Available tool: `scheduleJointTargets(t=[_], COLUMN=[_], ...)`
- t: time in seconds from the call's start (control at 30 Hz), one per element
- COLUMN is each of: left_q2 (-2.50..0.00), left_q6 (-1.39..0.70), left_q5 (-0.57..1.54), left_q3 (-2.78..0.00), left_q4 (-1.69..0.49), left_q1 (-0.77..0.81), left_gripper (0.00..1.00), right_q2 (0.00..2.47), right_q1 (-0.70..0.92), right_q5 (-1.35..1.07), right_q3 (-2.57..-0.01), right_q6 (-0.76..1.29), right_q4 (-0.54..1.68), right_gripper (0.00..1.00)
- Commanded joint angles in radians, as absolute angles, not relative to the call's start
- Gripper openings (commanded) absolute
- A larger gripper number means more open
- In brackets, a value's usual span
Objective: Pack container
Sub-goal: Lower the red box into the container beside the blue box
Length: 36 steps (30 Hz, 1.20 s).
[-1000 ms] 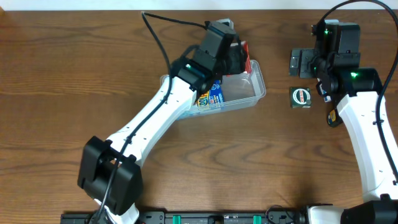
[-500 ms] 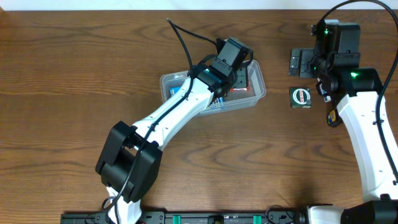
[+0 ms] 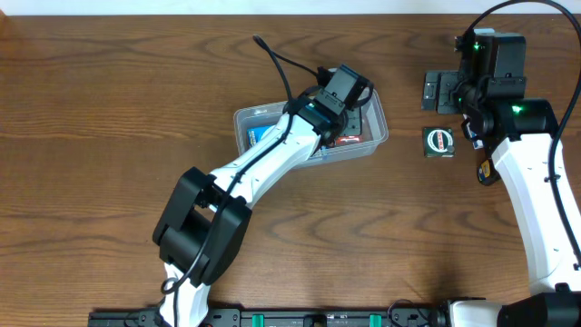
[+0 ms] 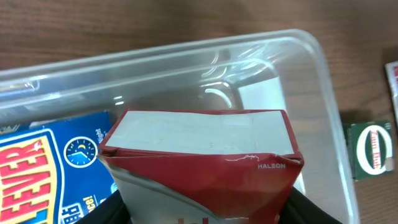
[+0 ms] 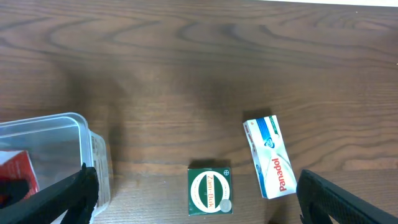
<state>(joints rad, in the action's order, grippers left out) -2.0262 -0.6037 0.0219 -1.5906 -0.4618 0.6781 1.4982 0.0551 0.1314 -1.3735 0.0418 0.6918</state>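
Toward 12 o'clock of the tabletop's middle sits the container, long side running 9 to 3 o'clock, with a blue box lying flat in its 9 o'clock end. It looks like thin, clear plastic: probably light, slick on the walls, and liable to flex or skate across the wood if nudged, so the rolled rim on a short end seems the firmest place to pinch it. Over its 3 o'clock half hangs the left gripper, jaws about half apart and clamped on the sides of a red box, whose end points down at the bare floor of the tub. At 3 o'clock of the container, apart from it, a green box lies on the wood, and a white Panadol box lies just beyond that. At 12 o'clock of the green box hovers the right gripper, jaws spread wide, holding and touching nothing.
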Motion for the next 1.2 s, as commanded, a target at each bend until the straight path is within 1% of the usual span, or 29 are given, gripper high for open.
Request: scheduleJointTargets(t=[0.0, 0.23, 0.6, 0.8, 1.17], left_q2=[-2.022, -2.022, -2.024, -2.06, -2.093], left_q6=[-0.615, -0.635, -0.694, -0.736, -0.738], left_q5=[0.007, 0.004, -0.073, -0.072, -0.072], left_q3=[-1.61, -1.601, -1.599, -1.598, -1.598], left_q4=[-0.466, -0.469, -0.489, -0.485, -0.478], left_q1=[0.68, 0.693, 0.693, 0.693, 0.691], left_gripper=[0.5, 0.5, 0.49, 0.49, 0.49], right_q2=[1.491, 1.491, 1.491, 1.491, 1.491], right_q1=[0.053, 0.053, 0.053, 0.053, 0.053], right_q5=[0.138, 0.139, 0.139, 0.139, 0.139], right_q3=[-1.38, -1.38, -1.38, -1.38, -1.38], right_q6=[0.052, 0.052, 0.052, 0.052, 0.052], right_q4=[0.692, 0.692, 0.692, 0.692, 0.692], right_gripper=[0.99, 0.99, 0.99, 0.99, 0.99])
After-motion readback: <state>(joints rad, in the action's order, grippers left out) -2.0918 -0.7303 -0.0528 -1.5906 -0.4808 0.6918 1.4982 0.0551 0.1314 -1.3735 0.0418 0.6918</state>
